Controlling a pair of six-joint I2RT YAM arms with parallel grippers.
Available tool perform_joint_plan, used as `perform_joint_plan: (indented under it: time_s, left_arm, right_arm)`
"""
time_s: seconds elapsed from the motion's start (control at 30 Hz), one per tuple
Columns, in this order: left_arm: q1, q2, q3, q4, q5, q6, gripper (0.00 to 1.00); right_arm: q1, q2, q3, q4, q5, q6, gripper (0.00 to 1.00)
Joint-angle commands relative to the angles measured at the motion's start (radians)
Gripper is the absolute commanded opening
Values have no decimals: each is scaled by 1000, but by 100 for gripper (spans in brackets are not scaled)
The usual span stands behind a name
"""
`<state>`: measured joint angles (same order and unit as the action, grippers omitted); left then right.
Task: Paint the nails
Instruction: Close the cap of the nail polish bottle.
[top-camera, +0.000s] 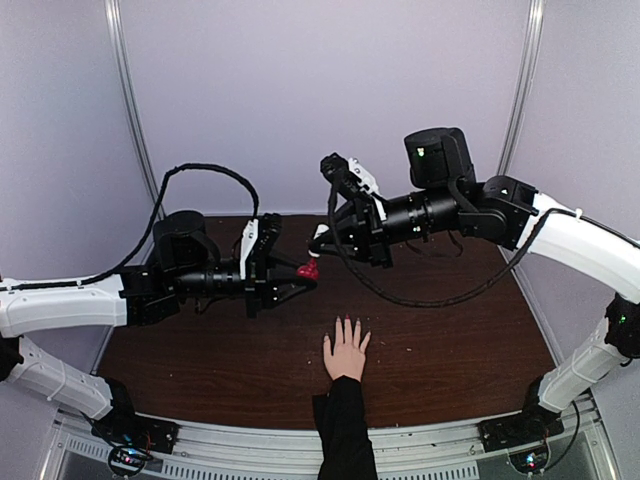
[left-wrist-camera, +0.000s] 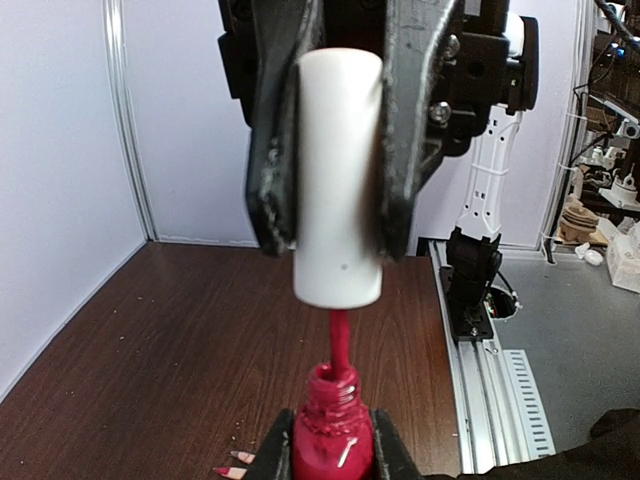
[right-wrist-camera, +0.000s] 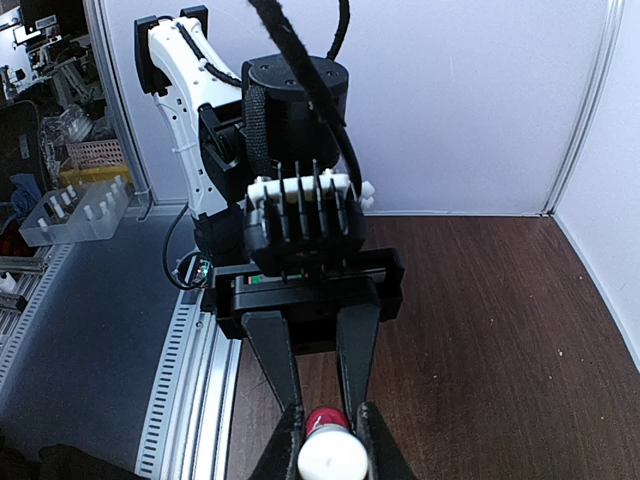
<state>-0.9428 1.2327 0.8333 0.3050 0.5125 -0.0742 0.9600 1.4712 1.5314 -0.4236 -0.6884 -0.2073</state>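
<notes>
A pale hand (top-camera: 346, 352) in a black sleeve lies flat on the brown table, fingers pointing away. Two of its nails (left-wrist-camera: 232, 466) show red polish in the left wrist view. Above and left of the hand, my left gripper (top-camera: 300, 275) is shut on the small red bottle (left-wrist-camera: 332, 435), which stands uncapped. My right gripper (top-camera: 325, 238) is shut on the white cap (left-wrist-camera: 338, 180), lifted just above the bottle. The red brush stem (left-wrist-camera: 340, 345) under the cap still dips into the bottle's neck. In the right wrist view the cap (right-wrist-camera: 332, 460) sits between my fingertips, hiding most of the bottle (right-wrist-camera: 328, 421).
A black cable (top-camera: 420, 298) sags from the right arm over the table's back right. An aluminium rail (top-camera: 420, 445) runs along the near edge, past both arm bases. White walls close in the back and sides.
</notes>
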Motion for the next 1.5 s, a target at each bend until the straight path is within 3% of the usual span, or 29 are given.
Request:
perform_joint_plan:
  time_s: [0.0, 1.03, 1.47]
  left_arm:
    - [-4, -45, -7, 121, -13, -7, 0]
    - [-4, -45, 15, 190, -44, -12, 0]
    - [-5, -15, 33, 173, -346, 16, 0]
  right_arm:
    - [10, 8, 4, -35, 27, -12, 0]
    - [23, 62, -16, 47, 8, 77, 0]
    - [25, 146, -13, 137, 231, 323, 1]
